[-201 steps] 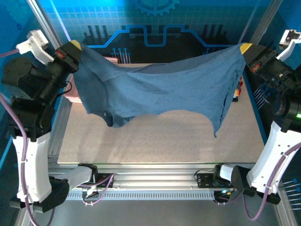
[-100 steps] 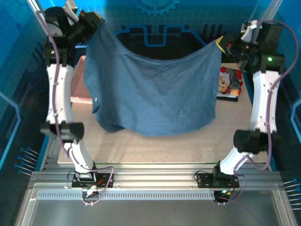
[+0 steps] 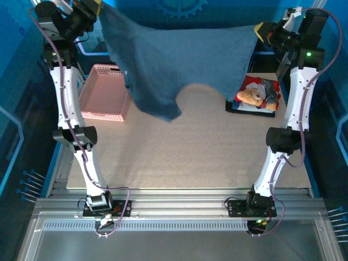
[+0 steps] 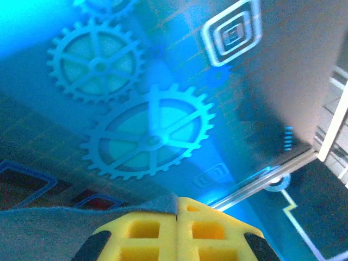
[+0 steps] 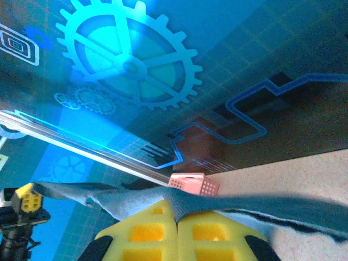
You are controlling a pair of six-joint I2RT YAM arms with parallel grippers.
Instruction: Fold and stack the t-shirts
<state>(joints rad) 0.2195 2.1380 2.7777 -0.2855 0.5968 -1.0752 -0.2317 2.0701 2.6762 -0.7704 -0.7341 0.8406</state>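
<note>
Lowered, slate-blue t-shirt (image 3: 179, 60), clamped by left fingers (image 4: 142, 234) and right fingers (image 5: 144, 232), uncovers pink basket (image 3: 106, 93).

No word, number or brand name is reading clearly anywhere. The blue backdrop wall (image 4: 179, 70) is carrying only drawn signs. In the left wrist view a large gear emblem (image 4: 152, 138) is showing. A smaller gear (image 4: 98, 65) is sitting up and left of it, and a nested-square symbol (image 4: 232, 33) up and right of it. A small capsule-shaped mark (image 4: 212, 175) just below and right of it is too blurred to read. The red-and-black t-shirt (image 3: 255, 95) is showing a teddy-bear print, with any lettering too small to tell.
</note>
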